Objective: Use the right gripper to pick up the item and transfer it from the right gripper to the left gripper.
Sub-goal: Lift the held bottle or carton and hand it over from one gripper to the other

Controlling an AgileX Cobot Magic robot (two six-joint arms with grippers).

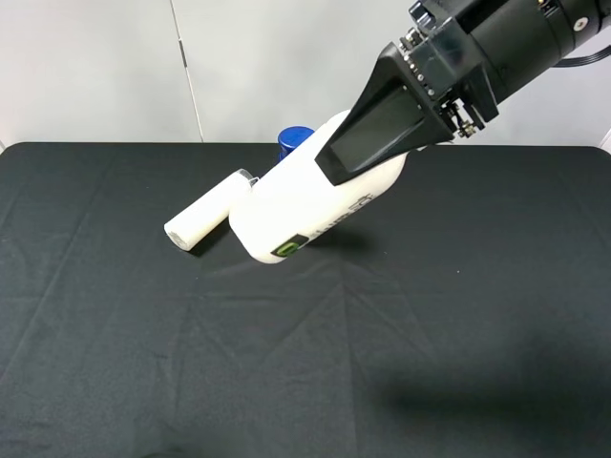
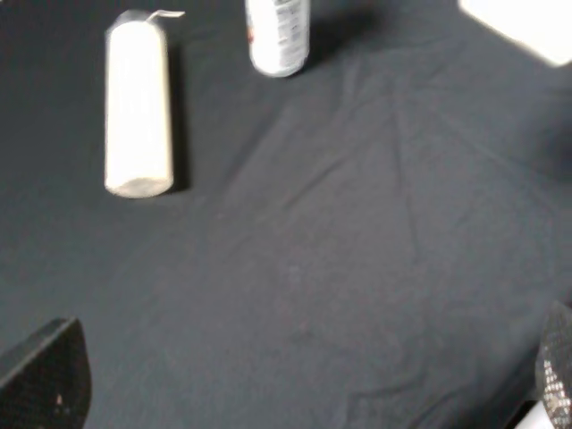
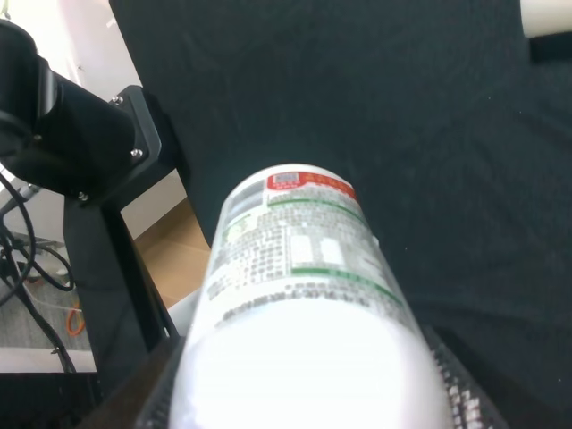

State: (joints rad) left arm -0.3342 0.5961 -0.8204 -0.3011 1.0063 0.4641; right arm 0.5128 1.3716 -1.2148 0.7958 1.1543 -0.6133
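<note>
Looks like a robotics lab test cell. Counter (image 1: 95, 382) draped in plain black cloth, bare white wall panels (image 1: 95, 67) behind. Black bolted rig frame (image 3: 89, 152) beside it, loose cables (image 3: 27, 268) trailing, tan floor (image 3: 170, 250) below.

The high camera looked down on the desk (image 1: 95, 382); wrist cameras sat closer, the right along the bottle (image 1: 286, 205); all shared the cream tube (image 1: 205, 219).

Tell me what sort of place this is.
Probably a robot lab test bench: a black-clothed table against plain white wall panels, a black robot arm holding a white bottle, loose cables beside the table.
</note>
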